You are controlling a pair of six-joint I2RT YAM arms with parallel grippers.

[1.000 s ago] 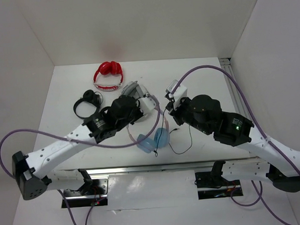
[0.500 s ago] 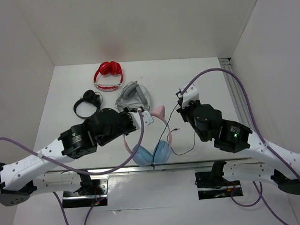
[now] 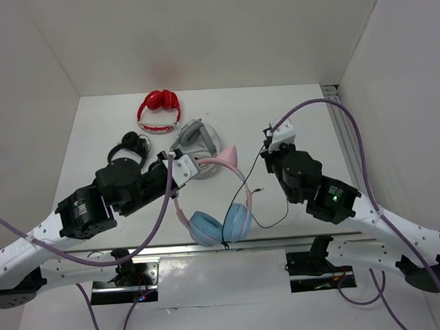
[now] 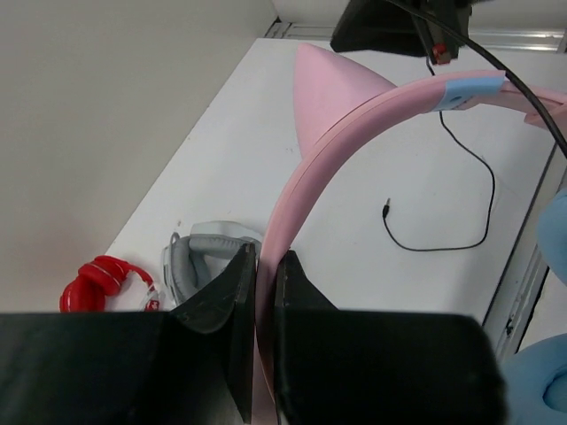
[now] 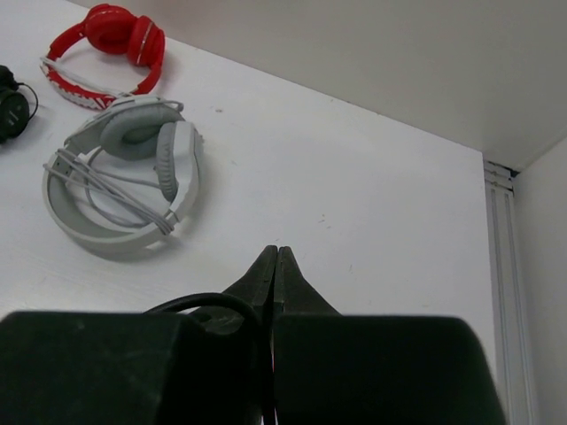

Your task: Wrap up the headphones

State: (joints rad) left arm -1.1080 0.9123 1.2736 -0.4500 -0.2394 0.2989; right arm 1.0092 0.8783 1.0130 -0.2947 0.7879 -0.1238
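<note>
The headphones hang over the table's front middle: pink cat-ear headband [image 3: 240,180], [image 4: 354,124] and two light blue earcups [image 3: 207,228] side by side near the front edge. My left gripper [image 3: 185,166], [image 4: 264,266] is shut on the headband's left part. The thin black cable [image 3: 270,221], [image 4: 469,159] runs from the earcups up to my right gripper [image 3: 267,154], [image 5: 277,252]. That gripper is shut with the cable [image 5: 213,303] looping out beside its left finger. The cable's plug [image 4: 388,210] lies on the table.
Red headphones [image 3: 159,109], [image 5: 106,44] lie at the back left. A grey pair [image 3: 193,137], [image 5: 124,168] lies just behind my left gripper, a black pair [image 3: 128,151] to its left. White walls close in three sides. A metal rail [image 3: 343,130] runs along the right.
My left arm drew back to the left with the headband, and the earcups now hang side by side. My right gripper moved right and back with the cable.
</note>
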